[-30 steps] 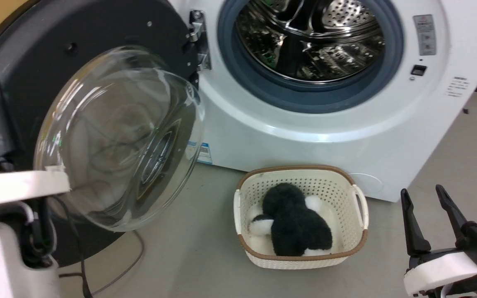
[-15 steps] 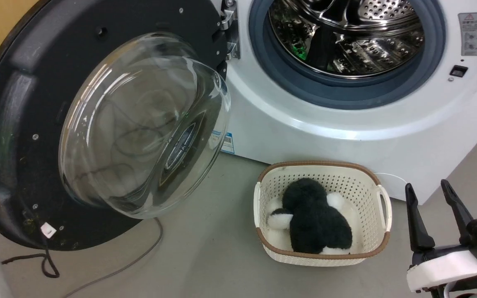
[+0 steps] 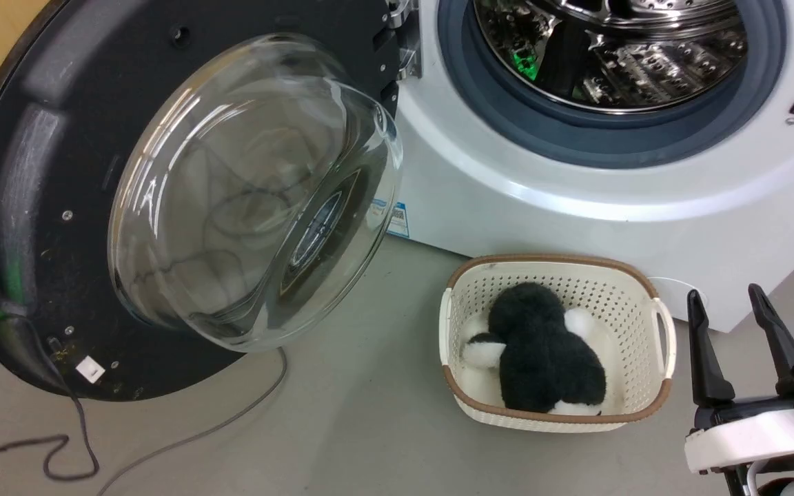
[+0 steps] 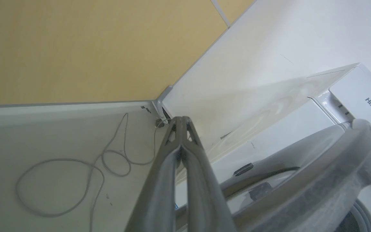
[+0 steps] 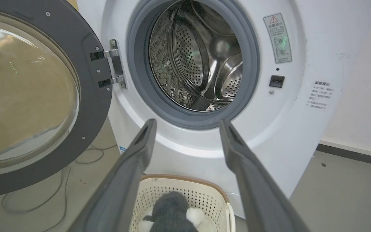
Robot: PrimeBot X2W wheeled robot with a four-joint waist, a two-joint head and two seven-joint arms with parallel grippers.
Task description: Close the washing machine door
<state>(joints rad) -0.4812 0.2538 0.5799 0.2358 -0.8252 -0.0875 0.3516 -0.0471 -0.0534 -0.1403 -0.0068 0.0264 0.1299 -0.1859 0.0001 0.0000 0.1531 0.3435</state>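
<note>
The stiff, heavy-looking washing machine door (image 3: pixel 45 172) should swing when pushed at its black rim; left gripper (image 4: pixel 181 121) pinched together, right gripper (image 3: pixel 725 296) spread.

Head above, right wrist low, washing machine (image 3: pixel 576 200) shared; left perhaps sideways.

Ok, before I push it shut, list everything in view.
Glossy black round washing machine door, clear glass bowl: one, open, left.
White front-loading washing machine: one, centre right.
Perforated steel drum: one, shiny, inside blue-grey rubber gasket.
Cream perforated plastic basket: one, floor before machine.
Black-and-white plush toy: one, in basket.
Thin grey cable: one, floor below door.
Left gripper: dark, shut, by door's outer rim.
Right gripper: dark, open, lower right.
</note>
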